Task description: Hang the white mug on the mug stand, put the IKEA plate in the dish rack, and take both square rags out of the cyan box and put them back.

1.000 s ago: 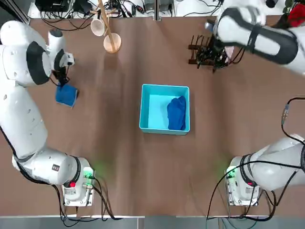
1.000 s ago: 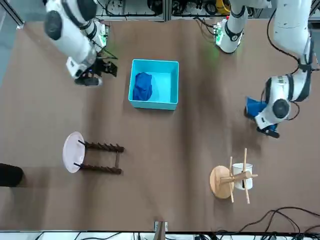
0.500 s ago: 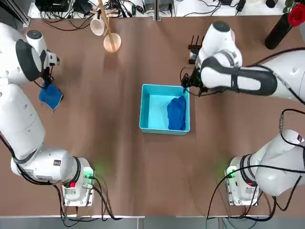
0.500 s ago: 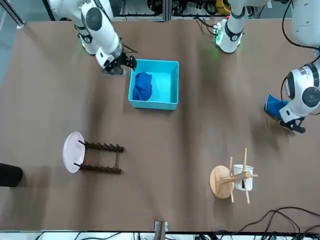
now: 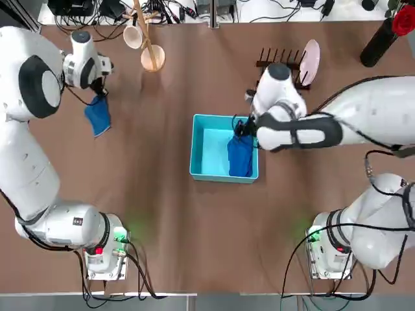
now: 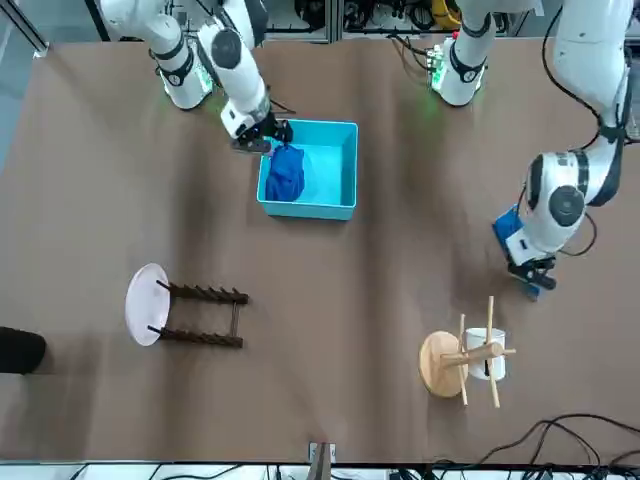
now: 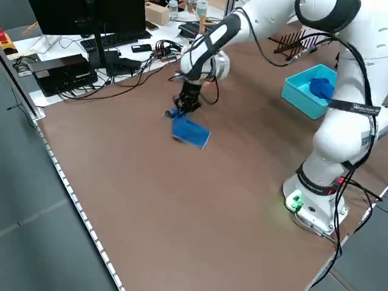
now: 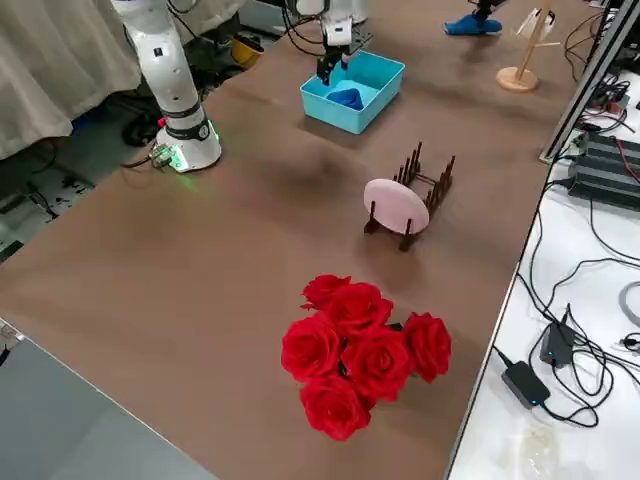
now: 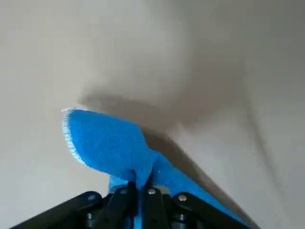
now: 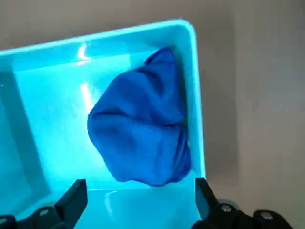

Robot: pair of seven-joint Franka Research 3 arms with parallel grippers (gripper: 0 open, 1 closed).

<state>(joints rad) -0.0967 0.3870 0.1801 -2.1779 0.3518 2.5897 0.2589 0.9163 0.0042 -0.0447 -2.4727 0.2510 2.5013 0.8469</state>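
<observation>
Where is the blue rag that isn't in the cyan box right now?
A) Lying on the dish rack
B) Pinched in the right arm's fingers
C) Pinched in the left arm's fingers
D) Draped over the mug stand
C: the left arm's fingers are closed on the rag, while the right arm's fingers stand open over the cyan box.
</observation>
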